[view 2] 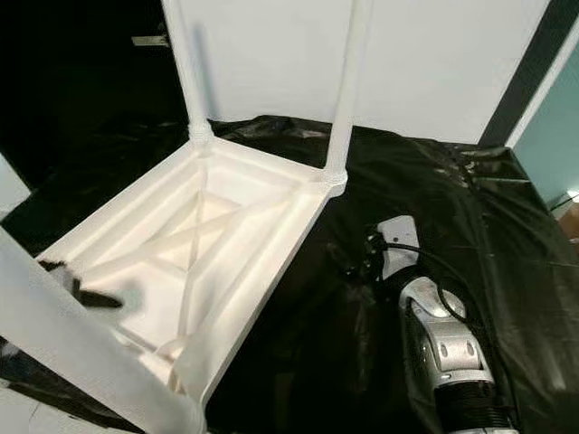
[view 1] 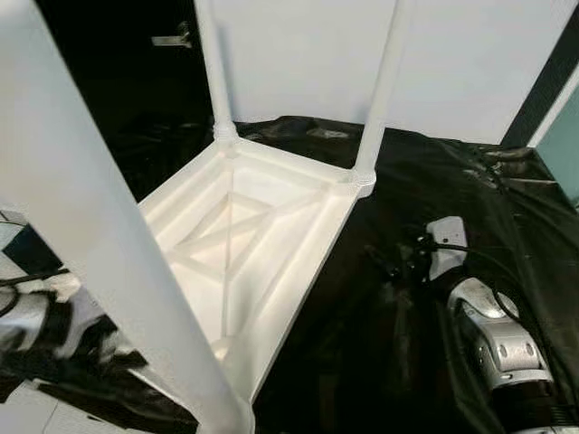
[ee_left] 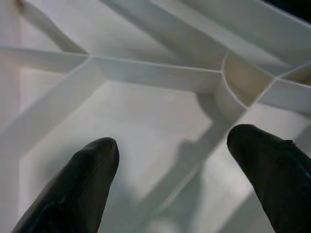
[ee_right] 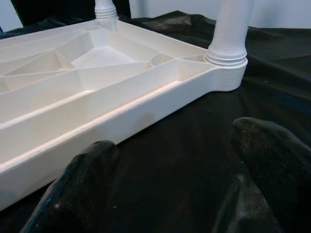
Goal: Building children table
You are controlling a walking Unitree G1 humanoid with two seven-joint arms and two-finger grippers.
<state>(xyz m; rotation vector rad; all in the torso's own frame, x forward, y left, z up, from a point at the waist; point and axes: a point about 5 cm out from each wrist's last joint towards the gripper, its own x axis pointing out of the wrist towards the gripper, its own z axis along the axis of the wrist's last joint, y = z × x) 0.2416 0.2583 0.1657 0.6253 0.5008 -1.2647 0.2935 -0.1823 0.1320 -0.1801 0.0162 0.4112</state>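
A white plastic children's table (view 1: 244,235) lies upside down on a black sheet (view 1: 362,362), its ribbed underside facing up. Two white legs stand in the far corners, one at the far left (view 1: 210,63) and one at the far right (view 1: 384,81). A third leg (view 1: 99,226) rises close in front of me from the near corner. My left gripper (ee_left: 172,145) hovers open just above the ribs near the table's left side (view 2: 80,283), holding nothing. My right gripper (ee_right: 175,145) is open low over the sheet to the right of the table's long edge, apart from it.
A white wall (view 1: 317,54) stands right behind the table. A teal panel (view 1: 565,136) is at the far right and a dark space is at the far left. The wrinkled sheet spreads wide on the right, around my right arm (view 1: 488,334).
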